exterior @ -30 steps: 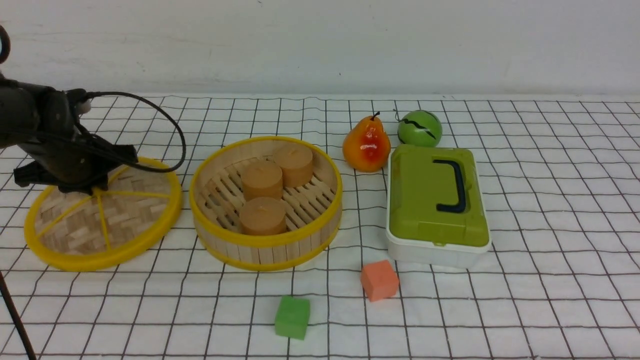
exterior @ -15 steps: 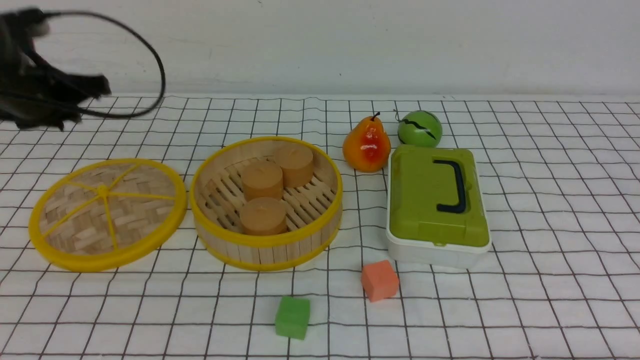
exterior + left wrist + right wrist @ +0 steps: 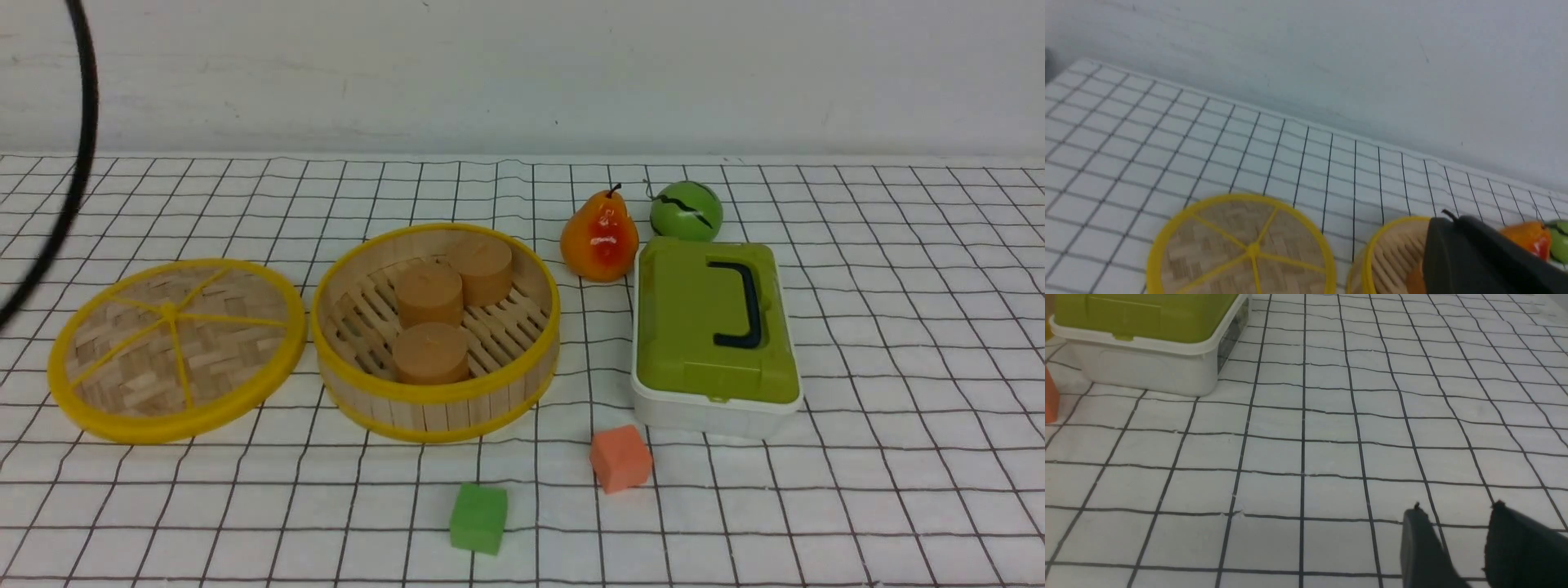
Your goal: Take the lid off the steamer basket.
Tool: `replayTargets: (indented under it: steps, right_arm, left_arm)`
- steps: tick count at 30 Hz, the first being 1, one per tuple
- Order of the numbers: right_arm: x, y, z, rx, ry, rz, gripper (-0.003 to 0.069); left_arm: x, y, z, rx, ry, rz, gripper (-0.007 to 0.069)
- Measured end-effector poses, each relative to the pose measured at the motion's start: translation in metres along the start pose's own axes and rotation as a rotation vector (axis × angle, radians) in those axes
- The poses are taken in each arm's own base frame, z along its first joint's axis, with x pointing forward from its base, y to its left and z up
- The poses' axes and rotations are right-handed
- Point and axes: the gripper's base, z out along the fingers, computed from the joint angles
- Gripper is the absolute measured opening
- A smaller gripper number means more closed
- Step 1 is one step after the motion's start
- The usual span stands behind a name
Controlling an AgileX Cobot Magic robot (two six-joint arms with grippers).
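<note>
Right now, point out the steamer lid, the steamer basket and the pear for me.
lid (image 3: 175,351), front view, woven face just below the hub
steamer basket (image 3: 433,411), front view, front slatted wall
pear (image 3: 600,237), front view, red patch on its belly

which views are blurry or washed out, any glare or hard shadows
Front view: sharp and evenly lit, soft shadows only, no strong glare; just the black cable at the left edge is smeared. Left wrist view: soft and bluish, the lid hazy, the left gripper a dark blur. Right wrist view: cloth grid crisp, right gripper slightly soft.
</note>
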Motion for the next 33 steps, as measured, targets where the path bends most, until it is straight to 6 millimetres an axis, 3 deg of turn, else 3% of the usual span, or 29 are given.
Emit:
replayTargets:
  steps: [3, 6, 13, 23, 28, 33]
  right_arm:
    - [0.000, 0.000, 0.000, 0.000, 0.000, 0.000, 0.0239]
    - [0.000, 0.000, 0.000, 0.000, 0.000, 0.000, 0.0239]
    - [0.000, 0.000, 0.000, 0.000, 0.000, 0.000, 0.0239]
    - [0.000, 0.000, 0.000, 0.000, 0.000, 0.000, 0.0239]
    - [0.000, 0.000, 0.000, 0.000, 0.000, 0.000, 0.0239]
    - [0.000, 0.000, 0.000, 0.000, 0.000, 0.000, 0.0239]
  left_arm:
    - [0.039, 0.009, -0.021, 0.020, -0.003, -0.014, -0.0013]
    - [0.065, 0.016, -0.036, 0.036, -0.021, -0.026, -0.0013]
    - [0.128, 0.035, -0.038, 0.004, 0.092, -0.064, -0.0013]
    - [0.159, 0.044, -0.037, -0.016, 0.184, 0.005, -0.0013]
    - [0.159, 0.041, -0.055, 0.070, -0.005, 0.147, -0.0013]
    - [0.193, 0.054, -0.076, 0.134, -0.233, 0.201, -0.0013]
